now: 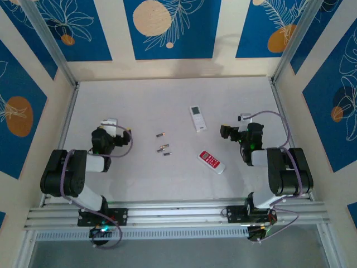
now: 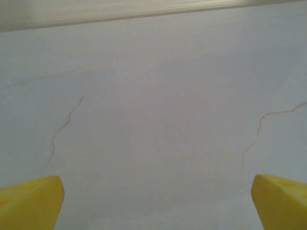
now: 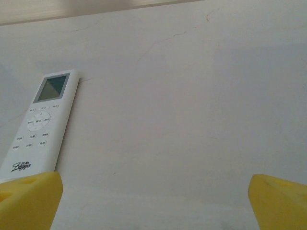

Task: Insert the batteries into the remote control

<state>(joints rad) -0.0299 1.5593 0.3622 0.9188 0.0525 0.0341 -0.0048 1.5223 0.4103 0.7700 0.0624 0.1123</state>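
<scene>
Dark batteries point(image 1: 163, 147) lie loose on the bench point(image 1: 111, 95), mid-width, between the two arms. A few of them, close together, long axes roughly left-right. From my left jaws they lie just to the right, near. From my right jaws they lie well to the left, with the red remote point(image 1: 212, 161) on that side too. Left arm is the nearer, by my reading, so the first pick looks like its job: swing right, then turn the wrist so the jaws close across a cell's short width.

Both pairs of jaws released, spread wide, nothing between them. Yellow fingertips point(image 2: 29, 203) sit at the bottom corners of the left wrist view, and likewise point(image 3: 29, 201) in the right one.

White remote point(image 1: 197, 118) lies left and far of my right jaws, long axis near-far, screen end far. Red remote lies slantwise, near and left of them. Which of the two takes the cells I cannot tell.

Views differ. Top view gives the layout: batteries, both remotes, both arms. Left wrist view gives bare bench with hairline cracks ahead of the fingertips. Right wrist view gives the white remote point(image 3: 41, 129) close: face up, screen and buttons showing, so its battery door is likely underneath.
</scene>
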